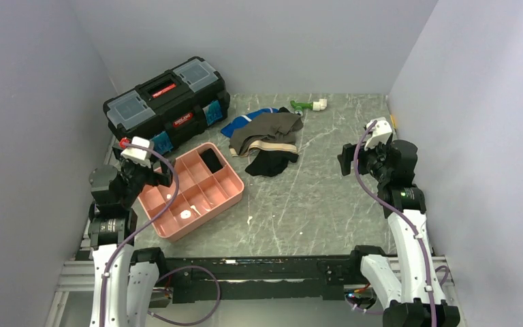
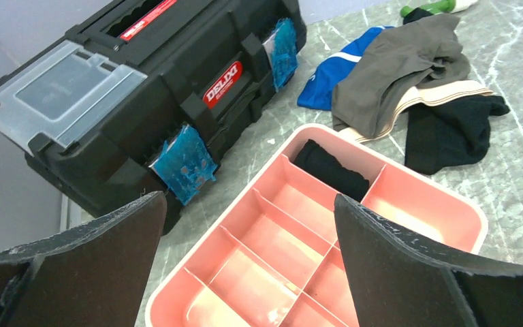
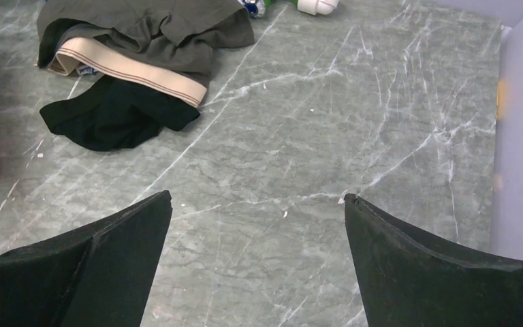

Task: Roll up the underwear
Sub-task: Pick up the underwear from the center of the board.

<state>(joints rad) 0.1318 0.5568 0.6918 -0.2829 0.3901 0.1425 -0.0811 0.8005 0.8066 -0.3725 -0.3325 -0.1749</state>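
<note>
Right hand (image 3: 257,196) gapes before crumpled grey-brown underwear (image 3: 163,30) (tan waistband (image 3: 136,68) showing).

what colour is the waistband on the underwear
The waistband is beige-tan, clearest in the right wrist view.

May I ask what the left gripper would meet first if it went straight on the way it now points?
Probably the far wall: the open left gripper points almost level, well above the pink divided tray, though depth is hard to judge.

The black toolbox (image 2: 143,88) carries a red label (image 2: 222,83) reading "DELIXI" in white letters.
</note>
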